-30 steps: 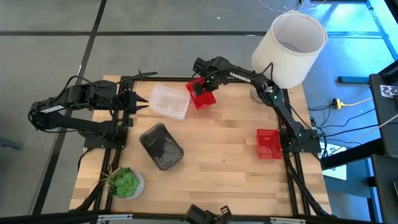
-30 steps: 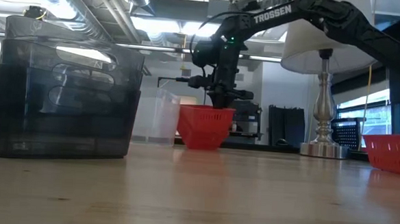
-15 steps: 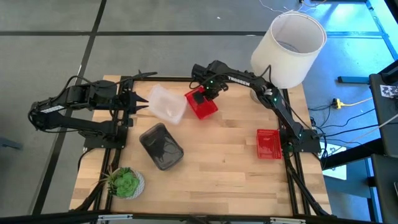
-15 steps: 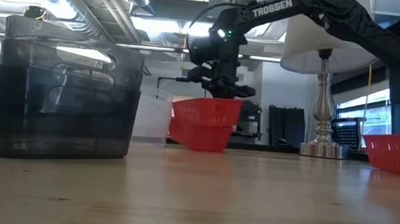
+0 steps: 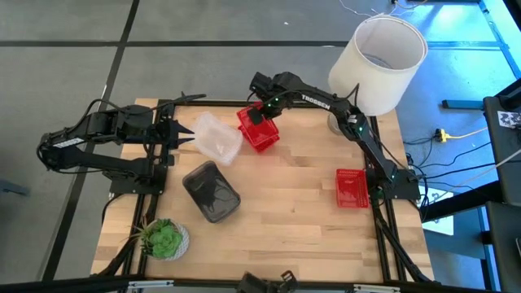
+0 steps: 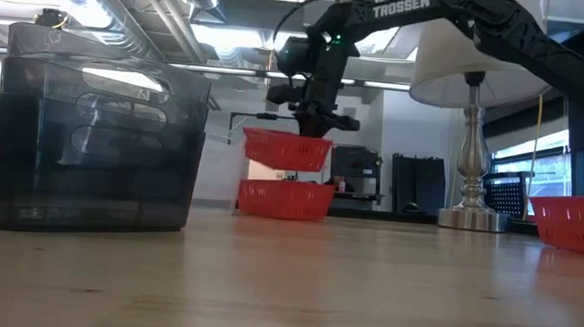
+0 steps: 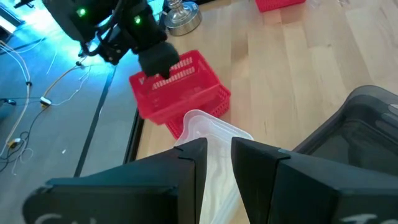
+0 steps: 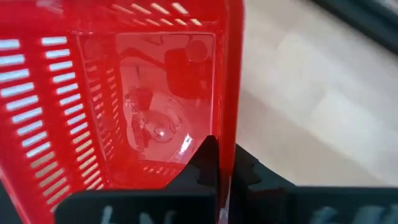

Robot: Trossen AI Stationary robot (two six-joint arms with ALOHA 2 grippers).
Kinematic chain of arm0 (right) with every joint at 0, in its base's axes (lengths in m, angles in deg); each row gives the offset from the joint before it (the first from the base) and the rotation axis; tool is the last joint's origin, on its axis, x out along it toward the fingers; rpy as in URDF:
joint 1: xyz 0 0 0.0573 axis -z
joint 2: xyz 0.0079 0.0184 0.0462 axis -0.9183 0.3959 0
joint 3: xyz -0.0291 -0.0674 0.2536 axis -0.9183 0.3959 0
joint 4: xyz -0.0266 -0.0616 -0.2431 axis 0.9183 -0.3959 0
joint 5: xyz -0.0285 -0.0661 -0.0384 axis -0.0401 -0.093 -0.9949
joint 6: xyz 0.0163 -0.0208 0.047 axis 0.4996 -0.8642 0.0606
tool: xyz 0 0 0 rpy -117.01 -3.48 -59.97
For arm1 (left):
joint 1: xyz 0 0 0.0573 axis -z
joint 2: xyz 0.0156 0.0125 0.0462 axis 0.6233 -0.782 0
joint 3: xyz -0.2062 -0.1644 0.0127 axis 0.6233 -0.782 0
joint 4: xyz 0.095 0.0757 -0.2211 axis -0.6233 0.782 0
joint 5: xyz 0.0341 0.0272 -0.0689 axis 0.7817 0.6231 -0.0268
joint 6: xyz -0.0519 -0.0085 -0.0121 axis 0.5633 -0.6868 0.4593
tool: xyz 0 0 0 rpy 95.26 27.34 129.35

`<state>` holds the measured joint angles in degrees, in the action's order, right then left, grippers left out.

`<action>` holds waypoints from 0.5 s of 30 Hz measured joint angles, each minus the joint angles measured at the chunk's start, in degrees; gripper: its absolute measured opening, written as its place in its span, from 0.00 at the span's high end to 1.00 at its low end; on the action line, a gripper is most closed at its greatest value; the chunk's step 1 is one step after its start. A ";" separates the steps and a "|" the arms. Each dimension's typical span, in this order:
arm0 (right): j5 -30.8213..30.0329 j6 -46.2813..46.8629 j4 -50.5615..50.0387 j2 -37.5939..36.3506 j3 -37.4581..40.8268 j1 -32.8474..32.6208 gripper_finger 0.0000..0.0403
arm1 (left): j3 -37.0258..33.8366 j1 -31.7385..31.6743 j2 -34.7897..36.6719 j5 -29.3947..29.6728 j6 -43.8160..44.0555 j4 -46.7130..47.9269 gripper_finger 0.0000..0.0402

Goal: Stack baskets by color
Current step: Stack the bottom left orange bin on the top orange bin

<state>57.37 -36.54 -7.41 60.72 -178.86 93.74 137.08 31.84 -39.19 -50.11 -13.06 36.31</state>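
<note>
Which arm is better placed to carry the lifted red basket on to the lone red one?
The right. The right gripper is shut on the lifted red basket, above another red basket; the lone red basket sits by that arm's base. The left gripper waits at the clear basket.

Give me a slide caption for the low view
Right tool lifts a red basket clear of a second red basket on the table, with a grey basket in front.

Bright ceiling strip lights (image 6: 229, 35) glare behind me. The pale wooden table (image 6: 286, 283) blurs up close. My red perforated plastic basket (image 8: 124, 93) glints, its edge soft.
</note>
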 joint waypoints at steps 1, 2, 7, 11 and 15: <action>-0.15 -0.11 0.69 0.34 -0.01 0.15 1.00 | 0.00 0.00 -0.02 0.00 -0.03 0.00 0.83; -0.14 -0.09 0.68 0.85 -0.01 0.25 1.00 | 0.00 0.00 -0.02 0.00 -0.03 0.00 0.83; 2.05 -1.67 0.13 3.07 0.01 0.17 1.00 | 0.00 0.00 0.00 0.00 0.02 0.01 0.83; 2.81 -1.57 -0.80 3.46 0.01 0.18 1.00 | 0.00 0.00 0.00 0.00 0.06 0.02 0.83; 5.18 -1.35 -2.05 3.46 0.01 0.22 1.00 | 0.00 0.00 0.00 0.00 0.10 0.02 0.83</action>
<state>62.55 -37.89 -9.45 64.18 -178.85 93.96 137.08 31.84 -39.19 -50.11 -12.96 36.33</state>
